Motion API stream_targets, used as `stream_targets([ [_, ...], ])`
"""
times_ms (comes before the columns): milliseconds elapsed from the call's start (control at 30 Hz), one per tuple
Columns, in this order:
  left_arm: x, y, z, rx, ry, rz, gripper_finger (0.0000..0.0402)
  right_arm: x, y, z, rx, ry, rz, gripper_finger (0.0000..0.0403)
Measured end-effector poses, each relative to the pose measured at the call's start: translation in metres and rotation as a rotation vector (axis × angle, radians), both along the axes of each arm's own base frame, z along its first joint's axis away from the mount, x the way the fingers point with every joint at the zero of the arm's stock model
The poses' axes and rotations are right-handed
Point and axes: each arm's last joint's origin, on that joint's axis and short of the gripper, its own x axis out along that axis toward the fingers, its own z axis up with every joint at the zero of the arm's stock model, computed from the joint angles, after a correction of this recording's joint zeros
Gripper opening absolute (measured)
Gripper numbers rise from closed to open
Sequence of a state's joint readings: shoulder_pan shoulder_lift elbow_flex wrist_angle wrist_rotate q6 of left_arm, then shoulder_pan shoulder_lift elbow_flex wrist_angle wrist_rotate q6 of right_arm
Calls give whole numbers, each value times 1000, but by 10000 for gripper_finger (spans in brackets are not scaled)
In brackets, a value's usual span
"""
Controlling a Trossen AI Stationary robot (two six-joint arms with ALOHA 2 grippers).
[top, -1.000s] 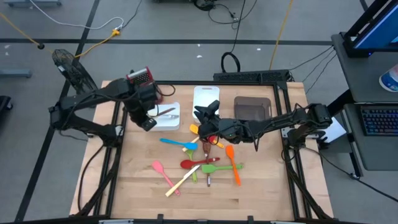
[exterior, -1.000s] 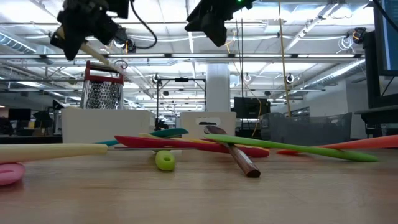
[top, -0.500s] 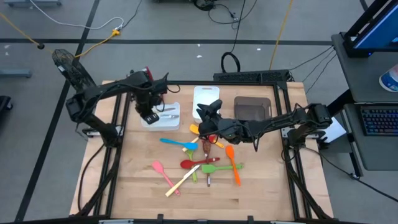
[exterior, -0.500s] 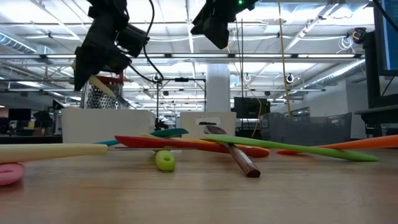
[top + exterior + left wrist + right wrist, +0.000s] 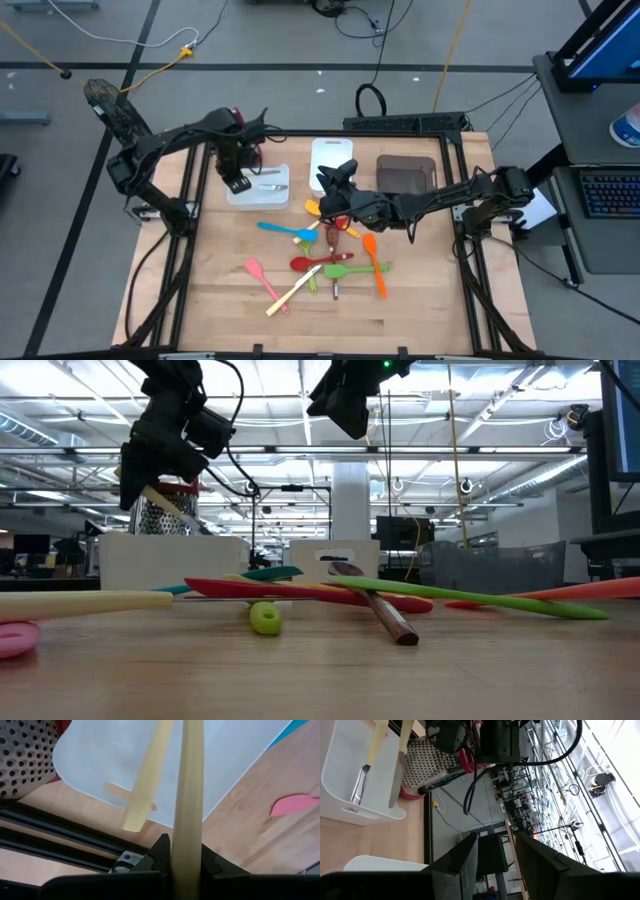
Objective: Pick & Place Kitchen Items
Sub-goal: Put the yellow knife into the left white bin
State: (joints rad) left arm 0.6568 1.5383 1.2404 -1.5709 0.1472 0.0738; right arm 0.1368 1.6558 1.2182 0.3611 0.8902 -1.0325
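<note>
My left gripper point(image 5: 238, 182) hangs over the near-left corner of a white tray point(image 5: 272, 196) at the table's far left, shut on a cream-handled utensil point(image 5: 178, 508). A second cream-handled utensil point(image 5: 145, 780) leans in that tray, its handle over the rim. Several kitchen items point(image 5: 322, 255), among them blue, red, green, orange and pink ones, lie in a loose heap on the wooden table's middle. My right gripper point(image 5: 330, 183) is raised above the heap's far side, pointing level toward the tray. It is open, with nothing between its fingers point(image 5: 462, 865). My left gripper pinches the utensil's cream handle point(image 5: 187, 822) between its two fingers. The fingers come from above, pointing steeply down. The utensil runs on past the fingertips and slants down toward the tray point(image 5: 200, 526). Whether its lower end touches the tray, I cannot tell.
A red-topped metal grater point(image 5: 165, 510) stands just beyond the left tray. A second white tray point(image 5: 330, 155) and a brown tray point(image 5: 405, 172) sit along the far edge. A black frame point(image 5: 300, 132) rims the table. Bare wood lies toward the near edge.
My left gripper has sunk toward the white tray with the cream-handled utensil and rolled about its own line, while moving toward the table's far edge. Most of that came early; in the last half second it has hardly moved.
</note>
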Motion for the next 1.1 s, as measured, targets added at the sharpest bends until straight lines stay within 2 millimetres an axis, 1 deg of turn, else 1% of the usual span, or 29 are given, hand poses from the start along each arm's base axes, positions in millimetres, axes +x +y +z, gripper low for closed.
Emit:
stream_targets([
  [333, 1, -1, -2, 4, 3, 15, 28, 0, 0, 0, 0, 0, 0, 130],
  [467, -1, -3, -8, -13, 27, 26, 28, 0, 0, 0, 0, 0, 0, 130],
  [633, -3, -7, -21, -25, 47, 42, 28, 0, 0, 0, 0, 0, 0, 130],
  [933, 2, -10, -25, -4, 20, 21, 28, 0, 0, 0, 0, 0, 1, 130],
  [1100, 5, -11, -25, 19, 25, -2, 53, 0, 0, 0, 0, 0, 0, 130],
])
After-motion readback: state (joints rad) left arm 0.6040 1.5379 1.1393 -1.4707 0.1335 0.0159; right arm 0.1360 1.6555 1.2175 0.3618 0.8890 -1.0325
